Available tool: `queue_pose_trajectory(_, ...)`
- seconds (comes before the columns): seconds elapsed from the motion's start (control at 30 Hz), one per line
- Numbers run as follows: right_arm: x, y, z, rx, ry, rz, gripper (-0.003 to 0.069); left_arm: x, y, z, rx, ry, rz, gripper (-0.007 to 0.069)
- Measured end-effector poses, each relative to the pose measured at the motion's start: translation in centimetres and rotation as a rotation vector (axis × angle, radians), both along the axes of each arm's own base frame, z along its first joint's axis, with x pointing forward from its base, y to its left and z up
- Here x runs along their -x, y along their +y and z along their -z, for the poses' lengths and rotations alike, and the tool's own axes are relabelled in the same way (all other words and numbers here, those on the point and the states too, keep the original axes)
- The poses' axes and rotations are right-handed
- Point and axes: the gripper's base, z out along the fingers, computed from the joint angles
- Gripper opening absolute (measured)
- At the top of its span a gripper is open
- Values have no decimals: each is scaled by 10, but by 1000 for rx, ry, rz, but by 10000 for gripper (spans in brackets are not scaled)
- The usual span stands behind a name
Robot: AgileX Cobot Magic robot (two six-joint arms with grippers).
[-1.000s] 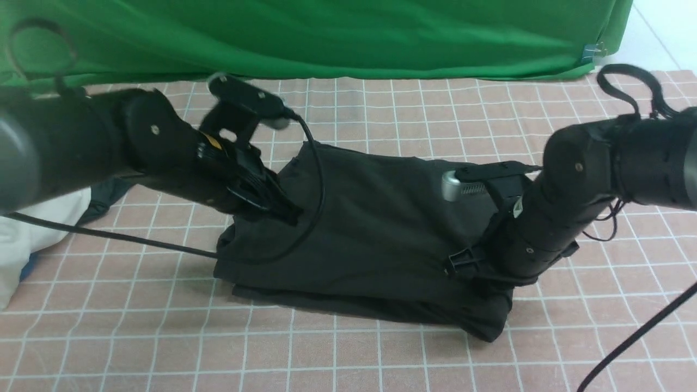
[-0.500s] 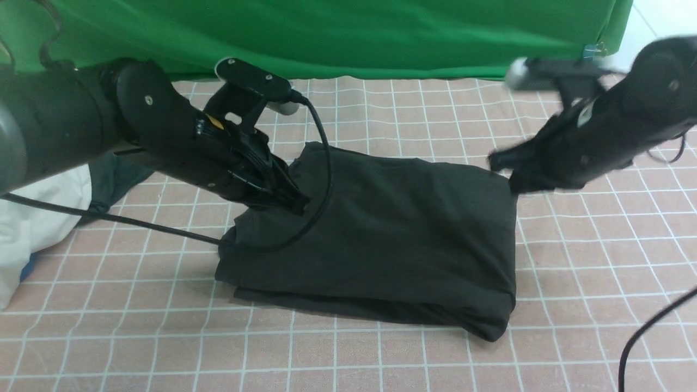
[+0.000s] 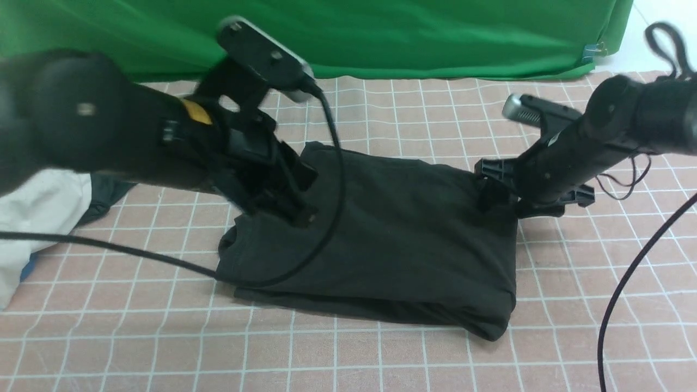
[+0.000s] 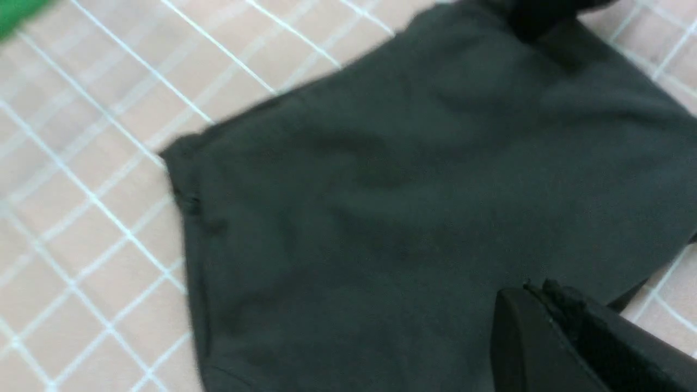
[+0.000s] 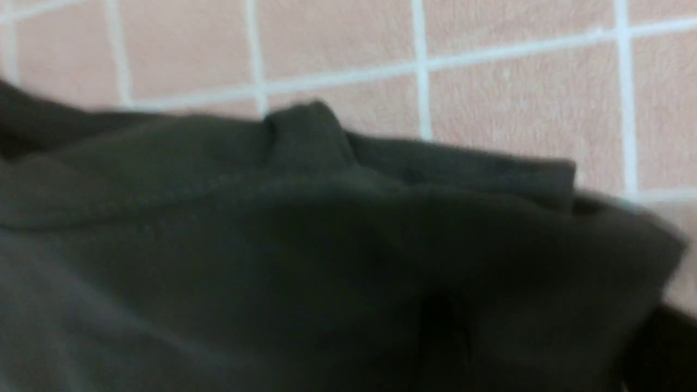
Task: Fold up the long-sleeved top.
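We found the long-sleeved top (image 3: 381, 239) folded mid-worktop (image 3: 381, 359). The left gripper (image 3: 297, 209), jaws together, hovered well above its left part; the right gripper (image 3: 490, 188) met its far right corner, jaw state unclear.

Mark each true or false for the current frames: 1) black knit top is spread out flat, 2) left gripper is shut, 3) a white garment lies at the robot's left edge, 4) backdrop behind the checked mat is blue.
1. The black knit long-sleeved top is spread flat: false, it lies folded in a layered stack.
2. The left gripper is shut: true, above the top's left end.
3. A white garment lies at the robot's left edge: true.
4. The backdrop is blue: false, it is green cloth.
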Motion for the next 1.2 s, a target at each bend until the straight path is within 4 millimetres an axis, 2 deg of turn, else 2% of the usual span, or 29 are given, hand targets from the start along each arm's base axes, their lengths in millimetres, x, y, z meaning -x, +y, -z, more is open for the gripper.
queue_pose_trajectory(0.07,-1,0,2,6,-12,-17,301,10,5,-8,17,-43,-6,18)
queue_pose_trajectory(0.1,-2,0,2,5,-13,-18,290,11,6,-9,20,-52,-8,18)
queue_pose_trajectory(0.13,-2,3,2,13,-34,-53,190,19,10,-13,34,-87,-15,18)
queue_pose_trajectory(0.23,-7,10,-2,40,-88,-147,73,36,19,-12,49,-132,-28,18)
queue_pose_trajectory(0.3,-13,12,-5,55,-125,-190,67,45,24,-9,51,-147,-33,18)
queue_pose_trajectory(0.37,-31,17,-12,84,-212,-260,67,66,35,-2,76,-192,-55,18)
queue_pose_trajectory(0.43,-44,19,-18,92,-260,-276,75,78,43,2,103,-249,-79,18)
queue_pose_trajectory(0.47,-49,20,-19,94,-274,-280,83,82,45,3,110,-265,-85,18)
queue_pose_trajectory(0.5,-59,21,-19,95,-285,-290,138,94,53,5,146,-350,-113,18)
queue_pose_trajectory(0.53,-60,22,-19,95,-288,-290,138,96,54,8,146,-351,-116,18)
queue_pose_trajectory(0.6,-66,22,-20,88,-280,-294,268,107,61,12,172,-416,-137,18)
queue_pose_trajectory(0.63,-67,23,-24,78,-272,-294,417,118,67,18,186,-447,-145,18)
queue_pose_trajectory(0.67,-67,23,-25,77,-270,-294,433,119,68,19,188,-450,-145,18)
queue_pose_trajectory(0.7,-66,23,-31,71,-263,-297,526,125,71,22,191,-459,-146,18)
queue_pose_trajectory(0.73,-63,23,-39,64,-257,-302,563,130,73,24,194,-465,-144,18)
queue_pose_trajectory(0.83,-53,22,-60,63,-239,-331,535,139,76,24,204,-475,-138,18)
queue_pose_trajectory(0.87,-42,20,-84,71,-246,-357,459,144,78,22,213,-489,-134,18)
queue_pose_trajectory(0.93,-23,17,-119,75,-259,-387,307,151,81,18,232,-520,-132,18)
queue_pose_trajectory(1.03,17,10,-163,72,-299,-400,106,165,87,11,260,-570,-124,18)
queue_pose_trajectory(1.13,68,-1,-185,68,-322,-393,45,177,91,10,275,-603,-115,18)
queue_pose_trajectory(1.17,76,-2,-187,66,-325,-390,43,179,92,11,279,-609,-115,18)
queue_pose_trajectory(1.2,103,-8,-196,58,-346,-372,43,182,94,14,282,-618,-114,18)
